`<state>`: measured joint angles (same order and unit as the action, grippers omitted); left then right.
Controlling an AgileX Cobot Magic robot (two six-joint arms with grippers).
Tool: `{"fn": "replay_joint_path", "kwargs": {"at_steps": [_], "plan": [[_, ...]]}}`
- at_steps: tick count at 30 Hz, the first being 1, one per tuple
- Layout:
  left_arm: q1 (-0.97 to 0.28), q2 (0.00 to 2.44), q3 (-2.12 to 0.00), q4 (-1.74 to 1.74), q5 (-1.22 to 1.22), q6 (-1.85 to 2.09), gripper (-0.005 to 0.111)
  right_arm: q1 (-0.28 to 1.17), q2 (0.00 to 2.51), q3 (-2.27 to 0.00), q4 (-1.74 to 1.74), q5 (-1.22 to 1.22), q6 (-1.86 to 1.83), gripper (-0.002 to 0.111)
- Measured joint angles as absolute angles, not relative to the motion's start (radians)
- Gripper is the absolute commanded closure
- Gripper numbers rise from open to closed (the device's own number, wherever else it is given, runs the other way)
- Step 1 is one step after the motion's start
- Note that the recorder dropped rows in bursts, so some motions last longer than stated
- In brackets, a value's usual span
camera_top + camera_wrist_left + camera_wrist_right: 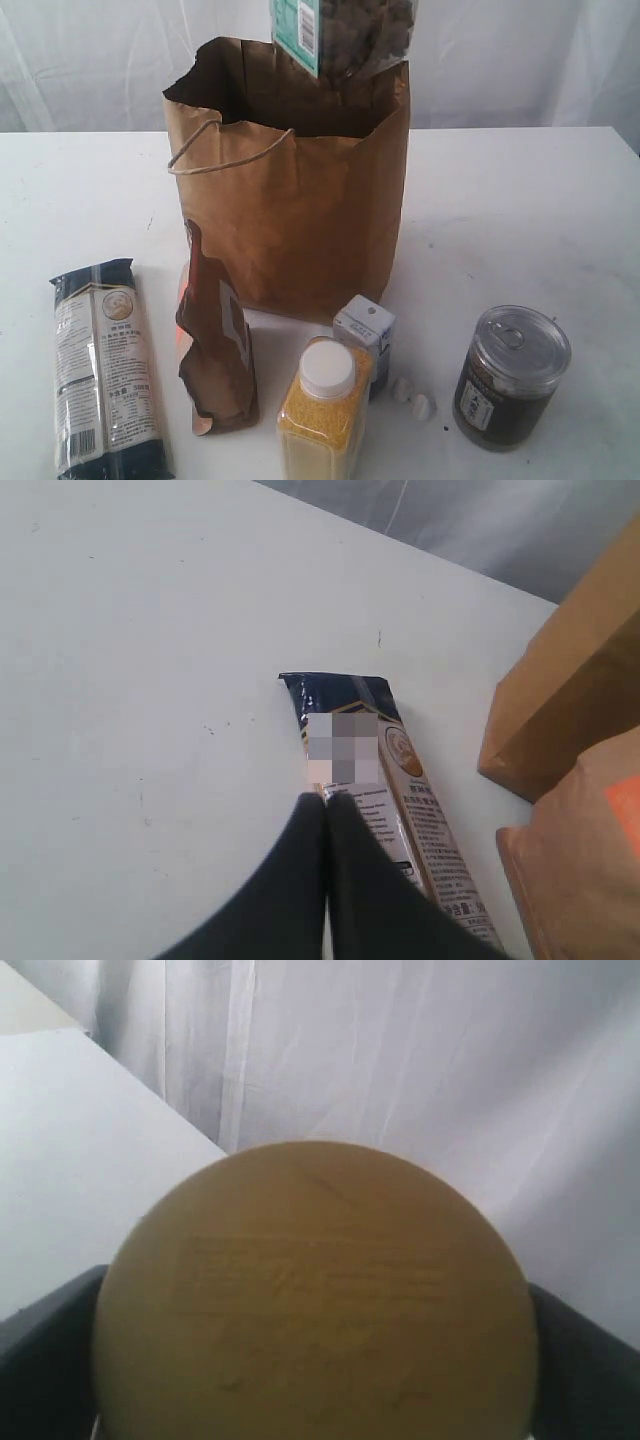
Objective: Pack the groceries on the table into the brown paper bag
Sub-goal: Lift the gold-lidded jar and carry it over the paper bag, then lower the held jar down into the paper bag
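In the exterior view, the brown paper bag (300,220) stands upright and open near the middle of the white desk (520,220), one cord handle drooping over its front. The gold-lidded jar (345,35) hangs in the air just above the right side of the bag's mouth. Its teal label and dark contents show, but its top is cut off by the frame edge. No tool shows in this view.

In front of the bag, from left to right:
- The long dark-blue noodle packet (105,370) lies flat.
- The brown-orange pouch (215,345) stands close to the bag's front.
- The yellow grain bottle with white cap (322,415) is upright.
- The small white-blue carton (365,330) is just behind the bottle.
- Two white crumbs (412,398) lie on the desk.
- The clear pull-tab can (510,378) stands apart at the right.

In the left wrist view, the left tool (326,800) has its two black fingers pressed together with nothing between them. Its tips are over the noodle packet (370,750), well clear of it. The bag's lower corner (570,690) and the pouch (585,870) sit just beyond the packet.

In the right wrist view, the jar's round gold lid (315,1300) fills most of the picture. The right tool (315,1380) is spread wide around the jar, with a dark finger (45,1360) showing at each side against it, gripping the jar. A white curtain (400,1060) and a strip of desk lie behind.
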<state>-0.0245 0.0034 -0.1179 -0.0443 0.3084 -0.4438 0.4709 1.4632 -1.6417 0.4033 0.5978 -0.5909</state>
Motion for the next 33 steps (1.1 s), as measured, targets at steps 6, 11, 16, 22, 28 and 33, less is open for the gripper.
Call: {"fn": "replay_joint_path", "kwargs": {"at_steps": [6, 11, 16, 22, 28, 33], "plan": [[-0.025, 0.003, -0.118, -0.044, 0.308, -0.444, 0.107, 0.485, 1.527, -1.642, 0.37, 0.598, -0.614, 0.108], [-0.025, 0.003, -0.118, -0.044, 0.308, -0.444, 0.107, 0.505, 1.567, -1.642, 0.311, 0.634, -0.62, 0.108], [-0.025, 0.003, -0.118, -0.044, 0.308, -0.444, 0.107, 0.529, 1.605, -1.642, 0.294, 0.653, -0.67, 0.108], [-0.025, 0.003, -0.118, -0.044, 0.308, -0.444, 0.107, 0.555, 1.656, -1.642, 0.283, 0.699, -0.761, 0.108], [-0.025, 0.003, -0.118, -0.044, 0.308, -0.444, 0.107, 0.558, 1.689, -1.642, 0.283, 0.708, -0.769, 0.108], [-0.025, 0.003, -0.118, -0.044, 0.308, -0.444, 0.107, 0.558, 1.706, -1.642, 0.285, 0.708, -0.769, 0.108]]}}
